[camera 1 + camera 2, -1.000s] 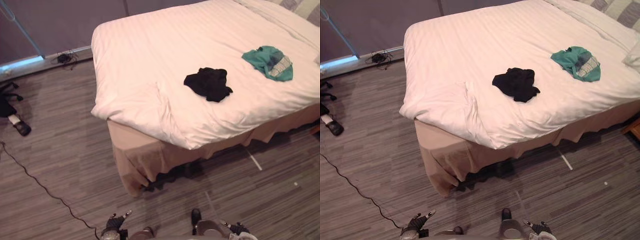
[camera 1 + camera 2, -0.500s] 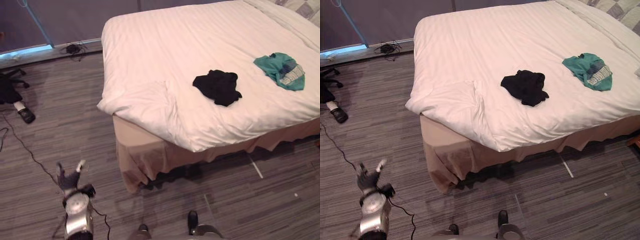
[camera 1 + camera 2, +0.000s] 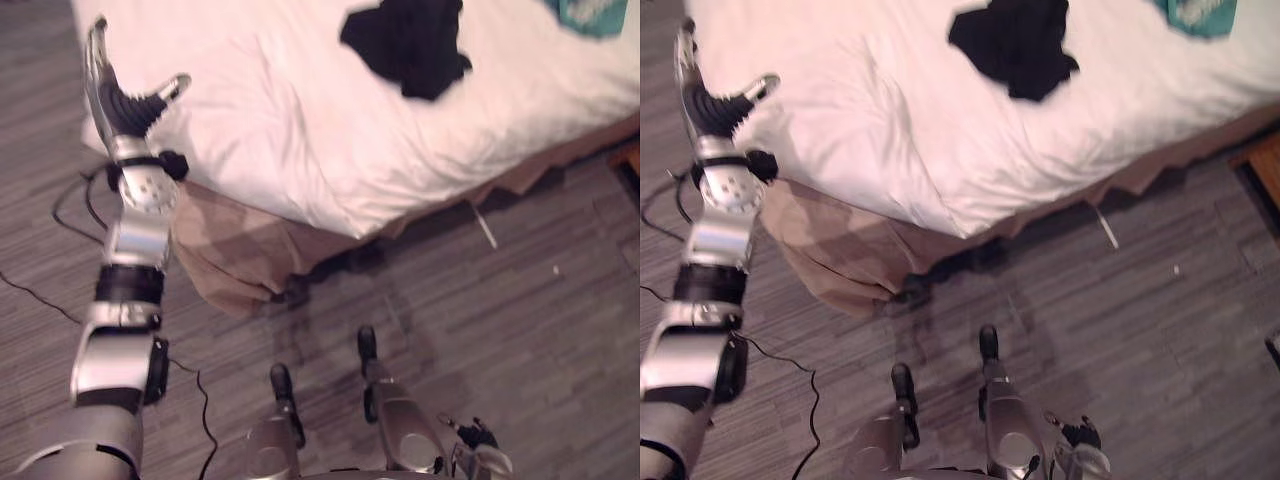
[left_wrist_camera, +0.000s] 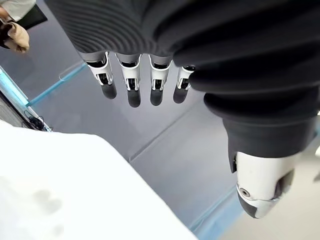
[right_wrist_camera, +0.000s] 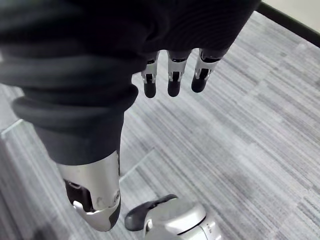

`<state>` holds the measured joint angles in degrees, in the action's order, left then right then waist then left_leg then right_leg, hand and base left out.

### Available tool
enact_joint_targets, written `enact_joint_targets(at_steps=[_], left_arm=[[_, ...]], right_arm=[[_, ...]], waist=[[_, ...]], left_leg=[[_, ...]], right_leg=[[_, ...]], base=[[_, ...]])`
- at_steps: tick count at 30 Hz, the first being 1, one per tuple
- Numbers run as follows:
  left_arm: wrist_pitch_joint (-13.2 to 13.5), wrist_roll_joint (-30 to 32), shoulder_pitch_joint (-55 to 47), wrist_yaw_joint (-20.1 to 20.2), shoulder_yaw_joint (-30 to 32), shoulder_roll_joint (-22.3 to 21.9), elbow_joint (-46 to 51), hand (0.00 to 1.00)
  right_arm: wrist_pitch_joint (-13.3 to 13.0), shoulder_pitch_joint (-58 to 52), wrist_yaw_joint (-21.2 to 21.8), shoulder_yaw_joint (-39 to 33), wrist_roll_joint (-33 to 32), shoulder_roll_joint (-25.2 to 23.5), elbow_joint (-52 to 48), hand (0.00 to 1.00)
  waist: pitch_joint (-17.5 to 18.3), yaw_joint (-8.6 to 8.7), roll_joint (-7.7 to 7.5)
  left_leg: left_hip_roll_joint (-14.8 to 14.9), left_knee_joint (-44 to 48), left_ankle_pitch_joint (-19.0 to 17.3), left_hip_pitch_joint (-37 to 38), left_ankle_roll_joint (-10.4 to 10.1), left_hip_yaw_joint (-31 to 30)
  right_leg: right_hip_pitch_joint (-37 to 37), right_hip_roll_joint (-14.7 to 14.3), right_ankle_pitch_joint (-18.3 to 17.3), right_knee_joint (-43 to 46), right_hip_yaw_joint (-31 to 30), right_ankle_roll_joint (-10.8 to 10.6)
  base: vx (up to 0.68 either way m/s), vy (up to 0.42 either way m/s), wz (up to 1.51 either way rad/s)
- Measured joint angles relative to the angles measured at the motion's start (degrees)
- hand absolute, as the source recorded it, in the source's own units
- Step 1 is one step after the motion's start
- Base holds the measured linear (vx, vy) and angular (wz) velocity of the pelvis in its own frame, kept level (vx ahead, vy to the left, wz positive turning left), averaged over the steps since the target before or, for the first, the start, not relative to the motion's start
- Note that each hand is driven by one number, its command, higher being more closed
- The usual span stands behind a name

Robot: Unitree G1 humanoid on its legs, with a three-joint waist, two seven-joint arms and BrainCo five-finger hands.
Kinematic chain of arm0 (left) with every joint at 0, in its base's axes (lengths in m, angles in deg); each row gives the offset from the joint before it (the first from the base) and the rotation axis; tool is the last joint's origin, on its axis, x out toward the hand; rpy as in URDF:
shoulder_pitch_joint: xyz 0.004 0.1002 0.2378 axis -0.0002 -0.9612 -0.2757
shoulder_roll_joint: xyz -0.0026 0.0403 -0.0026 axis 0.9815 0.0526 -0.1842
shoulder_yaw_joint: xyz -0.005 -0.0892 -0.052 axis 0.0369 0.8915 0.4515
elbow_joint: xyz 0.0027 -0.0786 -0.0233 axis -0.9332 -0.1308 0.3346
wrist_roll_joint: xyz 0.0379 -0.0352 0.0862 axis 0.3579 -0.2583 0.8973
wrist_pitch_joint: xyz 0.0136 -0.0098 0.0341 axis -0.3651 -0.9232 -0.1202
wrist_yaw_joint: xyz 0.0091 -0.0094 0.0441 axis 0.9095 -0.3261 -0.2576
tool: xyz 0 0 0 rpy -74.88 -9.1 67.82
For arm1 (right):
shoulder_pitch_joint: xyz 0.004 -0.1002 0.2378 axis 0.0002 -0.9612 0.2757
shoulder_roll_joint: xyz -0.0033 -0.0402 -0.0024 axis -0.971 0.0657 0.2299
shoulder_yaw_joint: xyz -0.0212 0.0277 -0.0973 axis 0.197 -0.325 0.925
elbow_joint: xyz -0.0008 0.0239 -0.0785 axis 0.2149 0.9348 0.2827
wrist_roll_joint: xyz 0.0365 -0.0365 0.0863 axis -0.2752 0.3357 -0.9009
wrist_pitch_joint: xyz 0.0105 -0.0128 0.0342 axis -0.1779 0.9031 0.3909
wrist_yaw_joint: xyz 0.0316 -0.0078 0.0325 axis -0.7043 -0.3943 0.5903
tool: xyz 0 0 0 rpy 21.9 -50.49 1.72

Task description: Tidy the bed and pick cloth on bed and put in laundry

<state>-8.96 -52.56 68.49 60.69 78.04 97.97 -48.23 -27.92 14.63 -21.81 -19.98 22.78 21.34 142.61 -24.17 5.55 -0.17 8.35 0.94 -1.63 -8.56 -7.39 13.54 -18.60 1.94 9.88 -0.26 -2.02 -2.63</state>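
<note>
Progress is none yet: black cloth (image 3: 405,45) and green cloth (image 3: 590,12) lie on the bed (image 3: 270,110), top of frame. Left hand (image 3: 125,100), upper left, is spread wide and empty; right hand (image 3: 478,462), lower right, hangs relaxed and empty.

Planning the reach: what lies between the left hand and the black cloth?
Bare rumpled white duvet, in the left eye view, separates the left hand from the black cloth.

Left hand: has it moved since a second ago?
Yes. The left hand has swung up and forward, from low over the floor to the near left corner of the bed, fingers open.
</note>
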Motion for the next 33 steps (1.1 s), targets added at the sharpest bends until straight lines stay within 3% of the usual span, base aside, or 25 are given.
enact_joint_targets(at_steps=[1,2,6,9,13,18,19,20,23,27,29,30,33], left_arm=[[-0.3,0.2,1.7,0.5,-0.8,0.2,-1.8,0.00],[-0.9,0.9,5.3,1.2,-3.0,0.3,-5.8,1.00],[-1.5,4.5,13.9,5.0,-8.0,0.5,-15.1,1.00],[-2.3,9.0,13.9,6.9,-5.6,0.5,-15.9,1.00],[-3.1,10.7,14.3,11.0,-2.0,-0.2,-16.5,1.00],[-3.6,12.3,7.5,13.4,-2.0,-2.7,-15.0,1.00],[-3.5,12.4,0.9,13.5,-1.3,-2.9,-10.5,1.00],[-3.5,12.4,-1.7,13.6,-0.7,-3.0,-8.5,0.00],[-3.5,12.3,-13.6,13.5,3.2,-4.8,-0.4,0.00],[-4.1,10.3,-36.6,12.7,10.1,-11.9,9.8,0.00],[-4.1,8.3,-43.9,12.3,12.3,-14.7,11.3,0.00],[-4.1,7.8,-48.8,12.1,13.6,-17.0,11.7,0.00],[-4.6,7.4,-56.4,12.2,14.3,-22.1,10.7,0.00]], right_arm=[[-0.1,0.1,0.0,0.4,-0.4,0.0,-0.2,0.00],[-0.4,0.2,0.0,1.3,-1.5,-0.1,-0.2,0.00],[-2.0,1.4,-0.2,4.6,-5.2,-0.9,-1.1,0.00],[-2.5,1.3,-0.4,5.3,-6.6,-1.6,-4.5,0.00],[-2.5,1.3,-0.3,5.5,-8.7,-1.1,-9.3,0.00],[-2.5,1.2,-1.7,5.2,-10.0,2.7,-22.9,0.00],[-2.5,1.2,-2.7,3.9,-9.7,4.7,-28.7,0.00],[-2.5,1.2,-3.0,3.3,-9.2,5.3,-30.2,0.00],[-1.7,0.8,-4.9,0.6,-5.5,7.8,-35.5,0.00],[-0.8,0.3,-6.3,-0.2,3.3,13.3,-42.3,0.00],[-0.8,1.9,-6.3,0.5,5.0,14.4,-42.5,0.00],[-0.5,3.9,-6.0,1.9,6.0,15.0,-42.5,1.00],[0.4,7.9,-4.5,5.9,8.4,16.7,-42.6,1.00]], waist=[[-0.5,0.13,0.07],[-0.8,0.14,0.00],[-3.2,0.81,-1.14],[-4.5,-0.01,-1.76],[-4.6,-0.17,-1.93],[-4.6,-0.37,-1.88],[-4.5,-0.08,-1.66],[-4.5,-0.10,-1.62],[-2.3,-0.30,-1.04],[3.7,-3.31,1.02],[6.0,-3.71,1.49],[7.2,-4.51,1.63],[8.6,-6.58,1.62]], left_leg=[[0.0,0.0,0.0,-0.4,0.0,0.2],[-0.2,0.1,0.0,-1.7,0.0,0.9],[-0.1,1.5,-0.1,-5.2,0.0,3.3],[1.6,5.1,-2.9,-5.9,0.1,5.9],[2.8,8.8,-3.9,-5.6,-0.6,8.0],[2.2,8.8,-4.9,-0.3,0.9,8.1],[1.3,8.3,-4.9,1.5,1.1,6.7],[1.1,8.0,-5.0,2.2,1.1,6.3],[0.4,7.1,-5.0,3.2,1.3,4.3],[-0.3,5.2,-4.8,6.5,1.2,2.6],[-0.5,4.8,-4.5,7.1,1.2,1.6],[-0.6,4.6,-4.5,7.5,1.2,0.9],[-1.2,4.0,-3.8,8.4,1.5,-0.4]], right_leg=[[-0.5,0.0,0.1,0.0,-0.2,0.0],[-2.2,0.0,0.4,0.0,-0.9,0.0],[-6.1,0.0,1.0,0.2,-2.9,-0.2],[-6.7,-0.9,1.0,0.6,-4.4,-0.2],[-5.8,-1.2,1.0,2.2,-5.2,-0.2],[-0.1,-0.6,0.4,2.1,-5.2,-1.0],[2.5,0.3,-0.4,1.7,-4.4,-1.5],[3.5,0.4,-0.4,1.3,-4.2,-1.5],[5.9,1.1,-0.4,-0.3,-2.8,-1.6],[10.6,1.2,-0.1,-3.3,-1.0,-1.7],[11.9,1.3,-0.1,-4.2,0.1,-1.7],[13.0,1.4,-0.1,-4.7,0.7,-1.7],[14.0,2.1,-0.1,-5.1,2.1,-1.7]], base=[[-0.02,-0.004,-0.26],[-0.02,-0.002,-0.22],[-0.01,0.006,-0.18],[0.02,-0.015,-0.31],[0.02,-0.007,-0.08],[-0.04,0.034,0.06],[-0.09,0.028,0.18],[-0.11,0.029,0.27],[-0.05,0.013,0.26],[0.05,0.011,0.19],[0.07,0.004,0.33],[0.05,0.014,0.30],[0.00,0.021,0.27]])
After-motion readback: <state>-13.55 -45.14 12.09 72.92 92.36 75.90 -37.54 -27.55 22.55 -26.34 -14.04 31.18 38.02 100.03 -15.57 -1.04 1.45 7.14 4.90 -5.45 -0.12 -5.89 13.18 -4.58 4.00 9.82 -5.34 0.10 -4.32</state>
